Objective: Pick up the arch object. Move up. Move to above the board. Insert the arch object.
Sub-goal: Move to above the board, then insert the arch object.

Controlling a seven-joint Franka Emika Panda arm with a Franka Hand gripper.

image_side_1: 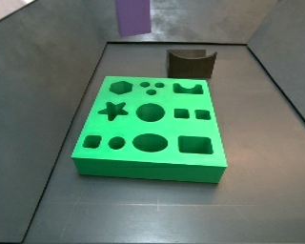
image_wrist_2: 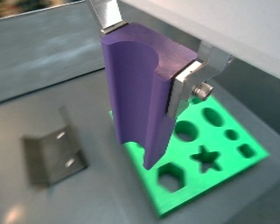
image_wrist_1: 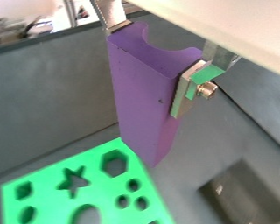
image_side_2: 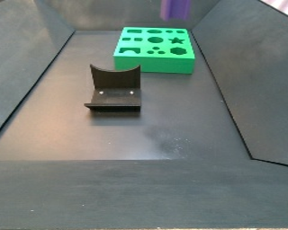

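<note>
My gripper (image_wrist_2: pixel 154 54) clamps the arch object (image_wrist_2: pixel 140 92) high above the board (image_wrist_2: pixel 213 157) — if I descend misaligned, it jams on the green rim beside the notched hole.

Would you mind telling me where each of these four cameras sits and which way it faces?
Wrist view: on the arm's wrist, looking down the gripper holding the purple block above the green board.
Wrist view: on the wrist, opposite side; same block, board, plus the fixture.
Side view: faces the board from its near edge; the block's lower end shows, no gripper.
Side view: faces the fixture, board beyond.
All share block and board.
</note>
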